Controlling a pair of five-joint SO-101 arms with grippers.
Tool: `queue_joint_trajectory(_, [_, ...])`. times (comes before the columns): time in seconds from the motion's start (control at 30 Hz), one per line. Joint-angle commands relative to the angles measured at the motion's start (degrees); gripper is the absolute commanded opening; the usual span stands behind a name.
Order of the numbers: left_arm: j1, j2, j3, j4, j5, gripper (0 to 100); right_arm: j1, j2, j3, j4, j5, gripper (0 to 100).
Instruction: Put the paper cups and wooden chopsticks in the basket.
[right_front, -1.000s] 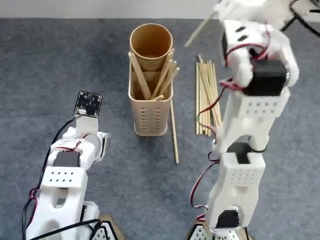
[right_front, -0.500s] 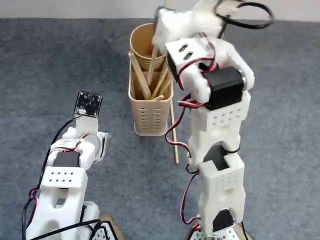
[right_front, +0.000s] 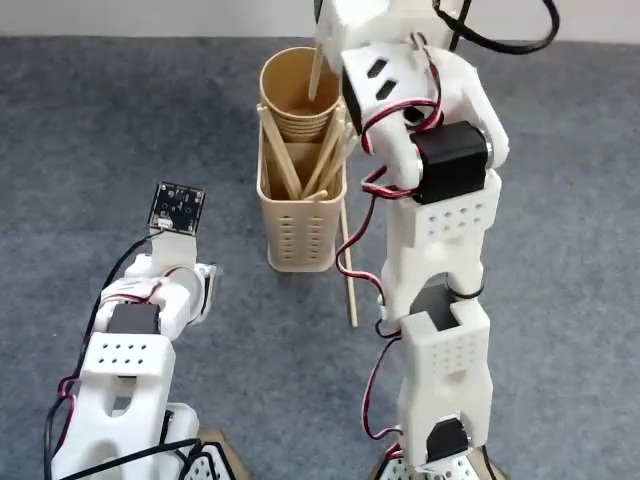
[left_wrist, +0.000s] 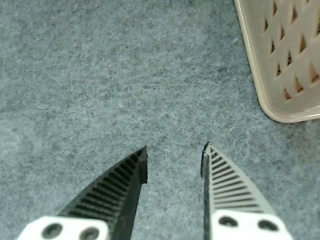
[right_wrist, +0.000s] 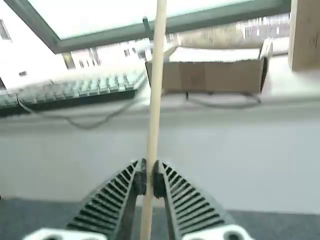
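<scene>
Above the basket (right_front: 300, 240), the right hand (right_wrist: 148, 182) pinches a chopstick (right_wrist: 156, 90); the left hand (left_wrist: 175, 157) is spread.

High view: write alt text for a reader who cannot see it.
The right gripper holds a chopstick over the cups stacked in the basket, which holds more chopsticks. A loose chopstick lies on the carpet beside the basket; the left arm sits folded nearby.

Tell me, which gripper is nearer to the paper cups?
The right. The right gripper holds a chopstick above the paper cups; the left gripper is over the carpet beside the basket.
</scene>
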Motion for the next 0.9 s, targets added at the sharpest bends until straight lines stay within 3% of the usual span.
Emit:
queue_joint_trajectory(0.0, [0.75, -1.1, -0.22, -0.88, 0.09, 20, 0.75, -0.31, -5.93, -2.59, 0.44, 0.5])
queue_joint_trajectory(0.23, [0.75, -1.1, -0.22, -0.88, 0.09, 20, 0.75, -0.31, -5.93, -2.51, 0.88, 0.5])
queue_joint_trajectory(0.37, [0.75, -1.1, -0.22, -0.88, 0.09, 20, 0.75, -0.31, -5.93, -2.51, 8.18, 0.7])
queue_joint_trajectory(0.6, [0.75, -1.1, -0.22, -0.88, 0.09, 20, 0.66, -0.31, -5.93, -1.45, 8.44, 1.3])
queue_joint_trajectory(0.87, [0.75, -1.1, -0.22, -0.88, 0.09, 20, -1.8, -0.4, -5.93, 2.59, 8.35, 27.9])
